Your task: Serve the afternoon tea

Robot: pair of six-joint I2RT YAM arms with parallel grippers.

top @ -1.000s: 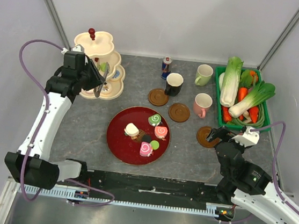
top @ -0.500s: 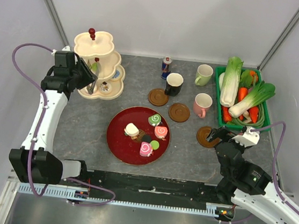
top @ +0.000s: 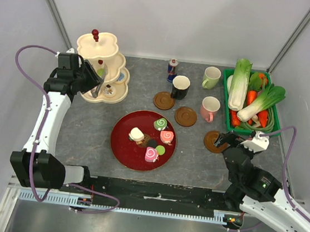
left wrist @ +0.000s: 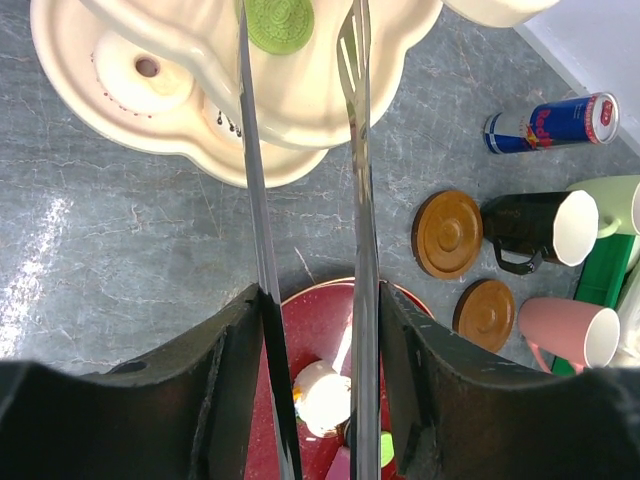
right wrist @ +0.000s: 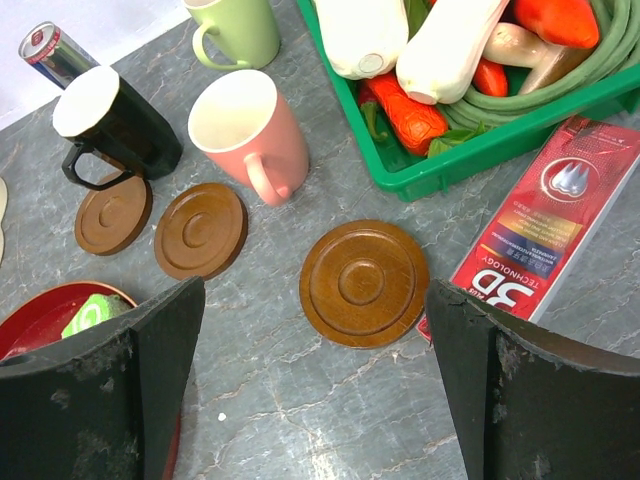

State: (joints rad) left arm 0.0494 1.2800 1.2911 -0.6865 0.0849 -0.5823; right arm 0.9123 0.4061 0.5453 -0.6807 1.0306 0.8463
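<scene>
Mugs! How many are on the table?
3. The black mug stands beside the drink can; the pale green mug and the pink mug stand by the green crate, pink nearer the front. None seems hidden.

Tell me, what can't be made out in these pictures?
- Left wrist view: green macaron and tiered stand cut off by the top edge.
- Left wrist view: red plate and its pastries mostly hidden behind the left gripper.
- Right wrist view: red box, print too small to read.
</scene>
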